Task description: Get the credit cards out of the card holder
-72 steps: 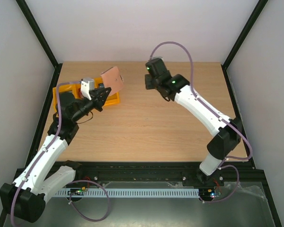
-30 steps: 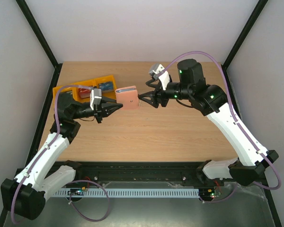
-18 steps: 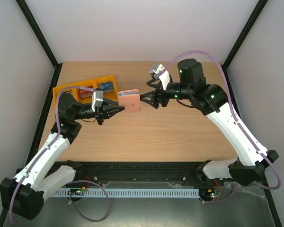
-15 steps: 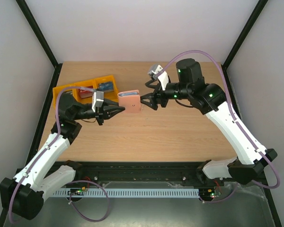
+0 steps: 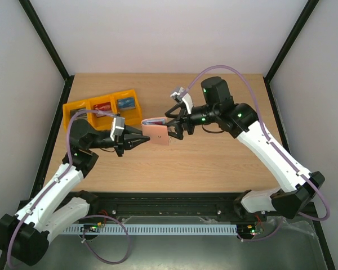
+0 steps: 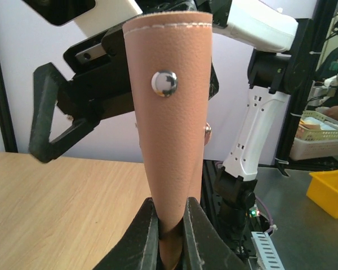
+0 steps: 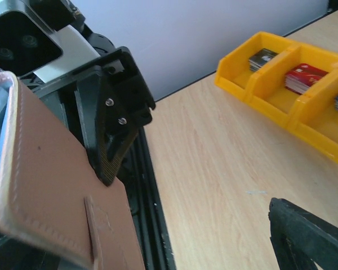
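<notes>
- The left gripper [image 5: 139,138] is pressed tight on one end of the card holder [image 5: 156,133]. It pinches the brown holder and holds it up in the air over the table [image 5: 203,163].
- In the left wrist view, the holder stands up tall out of the pinching fingers [image 6: 200,239]. Its long side runs straight away from the left gripper and toward the other arm.
- The right gripper [image 5: 170,125] is spread wide and holds nothing. It is right at the free end of the holder, so it is the nearer one to that end.
- In the right wrist view, the holder fills the left side, very close. One right finger [image 7: 307,236] shows low on the right, apart from the holder. The other finger is out of view.
- I think the next move is for the right gripper to reach that free end and take the holder over from the left gripper. The left gripper must hold firm until then, or the holder could slip or twist.
- There are cards inside the holder now.
- Some credit cards [image 7: 304,79] lie in the yellow tray [image 7: 253,94]: dark, red and blue, one colour in each box.
- The tray sits on the far left of the table, well apart from both grippers. It is not in the way.
- Nothing stands between the right gripper and the holder.
</notes>
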Robot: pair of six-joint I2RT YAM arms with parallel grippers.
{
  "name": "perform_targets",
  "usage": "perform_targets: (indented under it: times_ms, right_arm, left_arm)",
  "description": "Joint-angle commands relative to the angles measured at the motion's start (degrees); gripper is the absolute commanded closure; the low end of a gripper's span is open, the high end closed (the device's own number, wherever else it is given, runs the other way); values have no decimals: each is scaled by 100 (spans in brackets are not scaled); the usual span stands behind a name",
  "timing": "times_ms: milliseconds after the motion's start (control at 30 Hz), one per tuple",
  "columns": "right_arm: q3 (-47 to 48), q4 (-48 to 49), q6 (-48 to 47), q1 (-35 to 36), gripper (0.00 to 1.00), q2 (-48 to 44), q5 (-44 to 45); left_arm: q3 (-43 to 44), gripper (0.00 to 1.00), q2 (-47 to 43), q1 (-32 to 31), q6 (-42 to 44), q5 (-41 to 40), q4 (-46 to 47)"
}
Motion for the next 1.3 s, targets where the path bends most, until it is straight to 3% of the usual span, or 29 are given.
perform_targets:
  times_ms: [0,267,533,600,833,933,1000,1033,1100,1133,1167,1200,1267]
  right_arm:
    - [-206,810,552,406,5,-274,-443]
    - [-274,873,728,699,4,-328,-117]
    - [-1005,2420,1514,735,11,-741,-104]
    - [-1003,2454,1565,731,19,-682,-196]
    - [-936,2404,1663,735,64,-561,-298]
    - [-825,2263,1729,728,94,-491,-169]
    - [-765,2221,1825,732,98,-443,-68]
    - [-750,2221,1879,732,98,-424,-20]
    - [-717,2148,1928,730,98,-409,342]
    - [-699,2084,1950,731,98,-402,687]
    - [-682,2000,1991,733,98,-388,1103]
    - [-637,1892,2071,731,98,-354,1565]
    - [-409,1553,2324,735,98,-98,2384]
  left_arm:
    - [-41,98,-14,-35,-53,-227,268]
    - [-12,98,47,-203,-56,-301,358]
    - [46,98,3,-204,-62,-340,278]
    - [38,98,6,-204,-95,-363,284]
    - [9,98,36,-204,-370,-557,533]
    - [-32,98,7,-204,-446,-724,527]
    - [-62,97,-17,-204,-518,-1042,500]
    - [-84,88,-31,-204,-556,-1270,449]
    - [-122,41,-55,-197,-667,-1923,263]
    - [-142,21,-65,-191,-700,-2196,166]
    - [-164,9,-59,-180,-703,-2402,97]
    - [-191,2,-71,-159,-700,-2552,54]
    - [-228,1,-90,-114,-729,-2855,-18]
